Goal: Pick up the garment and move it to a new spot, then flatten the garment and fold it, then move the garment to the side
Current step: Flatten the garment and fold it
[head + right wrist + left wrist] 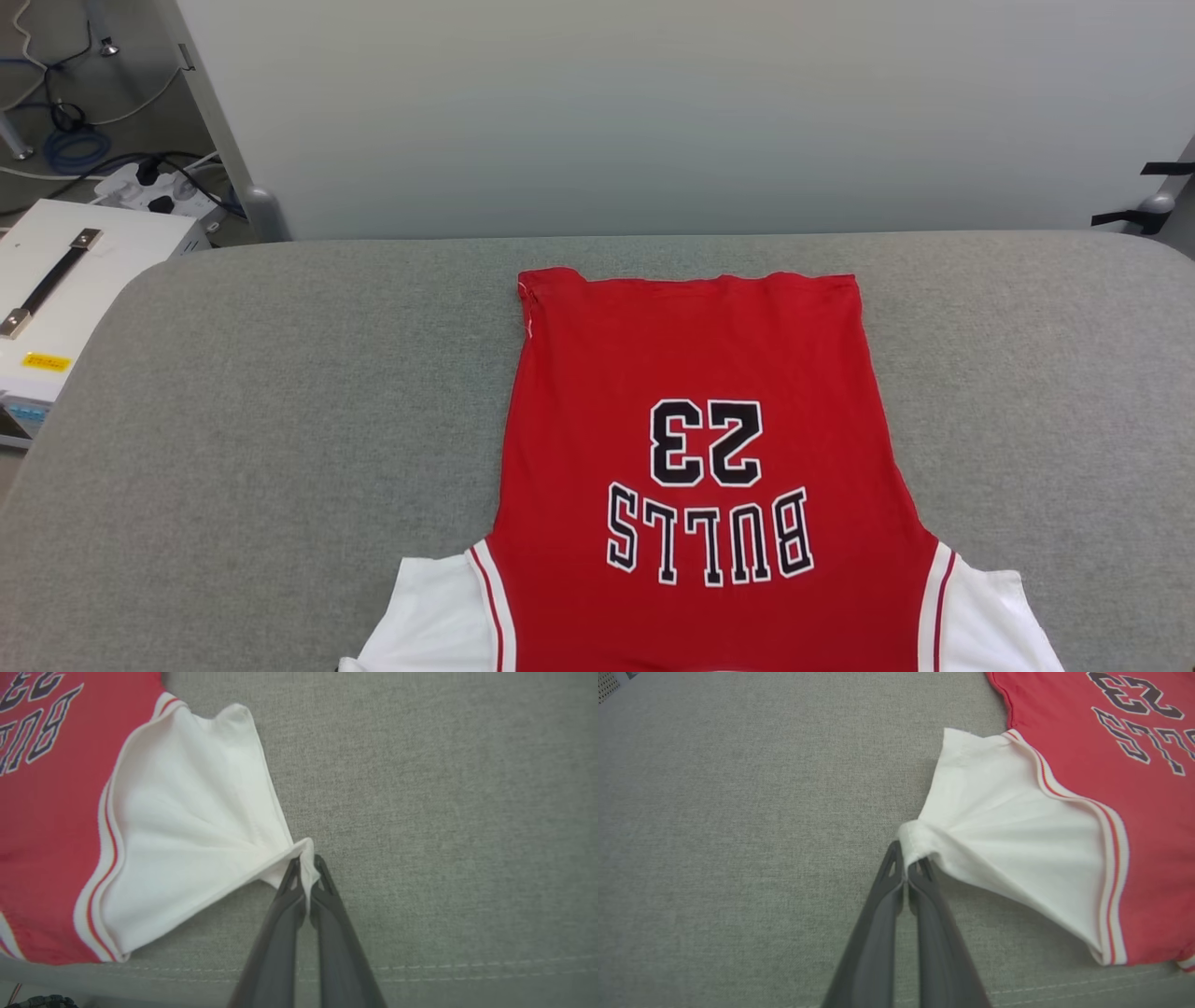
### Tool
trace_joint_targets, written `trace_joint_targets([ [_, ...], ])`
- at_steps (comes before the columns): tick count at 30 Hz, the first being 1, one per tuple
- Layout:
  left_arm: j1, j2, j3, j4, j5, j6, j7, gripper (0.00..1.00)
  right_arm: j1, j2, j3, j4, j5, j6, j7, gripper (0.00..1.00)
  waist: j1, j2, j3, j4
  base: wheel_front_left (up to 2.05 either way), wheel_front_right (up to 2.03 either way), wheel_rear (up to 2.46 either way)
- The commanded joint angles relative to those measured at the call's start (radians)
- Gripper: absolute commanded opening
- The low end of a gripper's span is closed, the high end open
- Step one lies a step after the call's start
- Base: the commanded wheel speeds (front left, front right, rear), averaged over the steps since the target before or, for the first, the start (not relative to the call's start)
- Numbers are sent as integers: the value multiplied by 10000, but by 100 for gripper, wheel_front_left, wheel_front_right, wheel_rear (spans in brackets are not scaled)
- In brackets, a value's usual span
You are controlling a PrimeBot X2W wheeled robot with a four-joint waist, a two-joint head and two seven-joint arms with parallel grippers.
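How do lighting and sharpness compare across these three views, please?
Head view: soft, even light, garment lettering crisp, no glare. Left wrist view: wide-angle stretch, the left gripper blurring towards the bottom edge. Right wrist view: likewise, soft shadow under the cloth in the right gripper.

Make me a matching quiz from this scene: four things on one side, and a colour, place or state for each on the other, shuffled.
1 left pincer
2 lettering
3 box
4 hem

A black, outlined in white
B far end of the shirt
C shut on a white sleeve
D off the table, to the left

Pairs: 1-C, 2-A, 3-D, 4-B
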Motion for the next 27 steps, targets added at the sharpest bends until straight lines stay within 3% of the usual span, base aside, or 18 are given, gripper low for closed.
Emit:
trace_joint_targets([
  [1, -31, -12, 59, -31, 108, -24, -59, 0, 61, 42, -317, -73, -216, -21, 56, 18, 1, -1, 40, 4, 0, 0, 0],
  [2, -87, -40, 47, -51, 141, -47, -59, 0, 39, 124, -471, -150, -332, -21, 102, 39, 1, -1, 57, 7, 0, 0, 0],
  [3, -160, -78, 45, -93, 179, -71, -59, 0, -1, 217, -676, -259, -479, -21, 153, 98, 1, -1, 91, 12, 0, 0, 0],
  [12, -670, -366, 173, -902, 582, 3, -59, 0, -714, 321, -2790, -2218, -1934, -21, 455, 100, 1, -1, 572, 249, 0, 0, 0],
  [18, -1100, -560, 92, -1702, 937, 108, -59, 0, -2224, 172, -4106, -4111, -2677, -21, 1657, 100, 1, -1, 1362, 722, 0, 0, 0],
  [22, -1500, -754, 20, -2203, 1139, 114, -59, 0, -3757, 53, -4263, -4932, -2843, -21, 2763, 100, 1, -1, 2196, 1102, 0, 0, 0],
  [27, -2093, -1058, 2, -2634, 1380, 13, -59, 0, -5966, -499, -3601, -4833, -2819, -21, 4614, 100, 1, -1, 3282, 1588, 0, 0, 0],
])
